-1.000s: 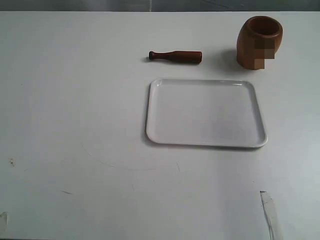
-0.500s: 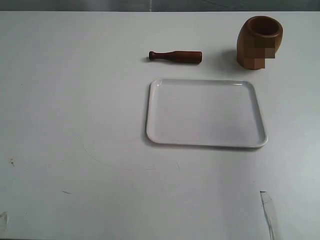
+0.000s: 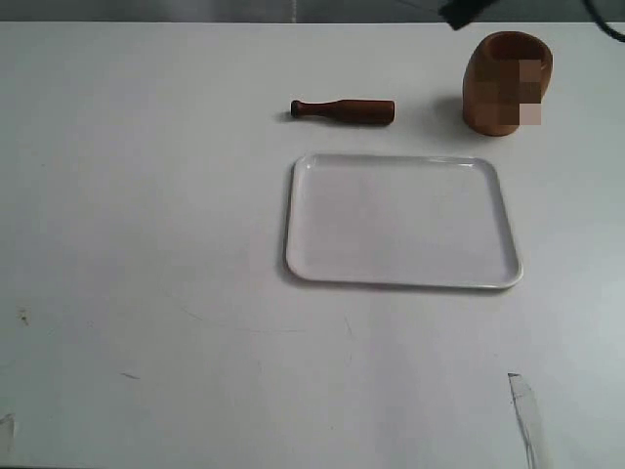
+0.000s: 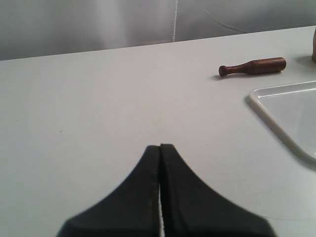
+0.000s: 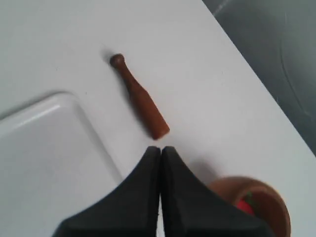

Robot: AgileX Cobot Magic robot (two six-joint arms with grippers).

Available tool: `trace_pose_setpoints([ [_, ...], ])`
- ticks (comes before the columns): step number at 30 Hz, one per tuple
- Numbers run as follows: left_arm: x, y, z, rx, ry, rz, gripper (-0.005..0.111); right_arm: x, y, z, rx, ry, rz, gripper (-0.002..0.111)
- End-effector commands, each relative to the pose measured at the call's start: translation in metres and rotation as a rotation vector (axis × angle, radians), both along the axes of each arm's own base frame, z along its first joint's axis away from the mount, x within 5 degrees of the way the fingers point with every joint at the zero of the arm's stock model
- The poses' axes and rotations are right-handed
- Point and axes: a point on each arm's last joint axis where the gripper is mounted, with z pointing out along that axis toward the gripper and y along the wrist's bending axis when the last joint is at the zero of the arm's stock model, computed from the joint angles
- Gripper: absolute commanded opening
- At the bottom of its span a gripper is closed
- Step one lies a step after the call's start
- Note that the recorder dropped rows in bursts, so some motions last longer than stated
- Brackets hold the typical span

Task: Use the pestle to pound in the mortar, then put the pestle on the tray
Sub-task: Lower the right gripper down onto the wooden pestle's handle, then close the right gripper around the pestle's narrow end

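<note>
The left tool [image 4: 160, 146] is clenched, its two black fingers pressed flat together and gripping nothing, and it hangs over the bare white desk [image 4: 89, 108]. The pestle [image 4: 253, 66] lies well apart from it, far beyond the tips and off to one side, and a corner of the tray [image 4: 291, 106] sits somewhat nearer. The right tool [image 5: 161, 148] is clenched in the same way, with nothing in its grip. The thick end of the pestle lies just beyond its tips without touching them, and the knob end points away. The mortar [image 5: 256, 202] stands close beside the right tool's fingers, with something red showing inside its opening. In the exterior view a dark piece of the robot [image 3: 467, 10] pokes in at the top edge toward the upper right, just above and left of the mortar. The pestle lies on its side in the upper middle of the frame, knob to the left and thick end toward the mortar, apart from it. The mortar stands upright in the upper right corner. The tray lies flat right of centre, just below the pestle and not touching it.
</note>
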Motion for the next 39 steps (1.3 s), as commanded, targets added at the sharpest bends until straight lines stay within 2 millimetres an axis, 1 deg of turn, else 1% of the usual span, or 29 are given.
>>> trace_pose_setpoints([
  [1, 0.000, -0.001, 0.000, -0.015, -0.004, -0.006, 0.000, 0.035, 0.035, -0.012, -0.042, -0.005, 0.057, 0.000],
  [5, 0.000, -0.001, 0.000, -0.015, -0.004, -0.006, 0.000, 0.072, 0.056, -0.036, -0.045, 0.002, 0.058, 0.000],
  [8, 0.000, -0.001, 0.000, -0.015, -0.004, -0.006, 0.000, 0.094, 0.069, -0.065, -0.064, 0.032, 0.066, 0.000],
  [9, 0.000, -0.001, 0.000, -0.015, -0.004, -0.006, 0.000, 0.100, 0.072, -0.071, -0.073, 0.036, 0.077, 0.000],
  [10, 0.000, -0.001, 0.000, -0.015, -0.004, -0.006, 0.000, 0.105, 0.075, -0.082, -0.093, 0.050, 0.096, 0.000],
  [12, 0.000, -0.001, 0.000, -0.015, -0.004, -0.006, 0.000, 0.113, 0.082, -0.101, -0.127, 0.075, 0.143, 0.000],
  [16, 0.000, -0.001, 0.000, -0.015, -0.004, -0.006, 0.000, 0.126, 0.094, -0.143, -0.158, 0.117, 0.158, 0.000],
  [17, 0.000, -0.001, 0.000, -0.015, -0.004, -0.006, 0.000, 0.127, 0.096, -0.152, -0.166, 0.125, 0.161, 0.000],
  [19, 0.000, -0.001, 0.000, -0.015, -0.004, -0.006, 0.000, 0.128, 0.099, -0.163, -0.188, 0.126, 0.187, 0.000],
  [21, 0.000, -0.001, 0.000, -0.015, -0.004, -0.006, 0.000, 0.127, 0.101, -0.168, -0.205, 0.123, 0.217, 0.000],
  [23, 0.000, -0.001, 0.000, -0.015, -0.004, -0.006, 0.000, 0.125, 0.105, -0.171, -0.215, 0.118, 0.260, 0.005],
  [24, 0.000, -0.001, 0.000, -0.015, -0.004, -0.006, 0.000, 0.123, 0.107, -0.171, -0.213, 0.115, 0.278, 0.009],
  [26, 0.000, -0.001, 0.000, -0.015, -0.004, -0.006, 0.000, 0.121, 0.111, -0.170, -0.195, 0.113, 0.312, 0.021],
  [28, 0.000, -0.001, 0.000, -0.015, -0.004, -0.006, 0.000, 0.119, 0.116, -0.169, -0.139, 0.124, 0.340, 0.035],
  [31, 0.000, -0.001, 0.000, -0.015, -0.004, -0.006, 0.000, 0.116, 0.121, -0.167, -0.062, 0.154, 0.333, 0.051],
  [33, 0.000, -0.001, 0.000, -0.015, -0.004, -0.006, 0.000, 0.116, 0.121, -0.169, -0.073, 0.158, 0.340, 0.054],
  [35, 0.000, -0.001, 0.000, -0.015, -0.004, -0.006, 0.000, 0.117, 0.119, -0.174, -0.108, 0.154, 0.344, 0.054],
  [39, 0.000, -0.001, 0.000, -0.015, -0.004, -0.006, 0.000, 0.120, 0.119, -0.193, -0.127, 0.160, 0.338, 0.054],
])
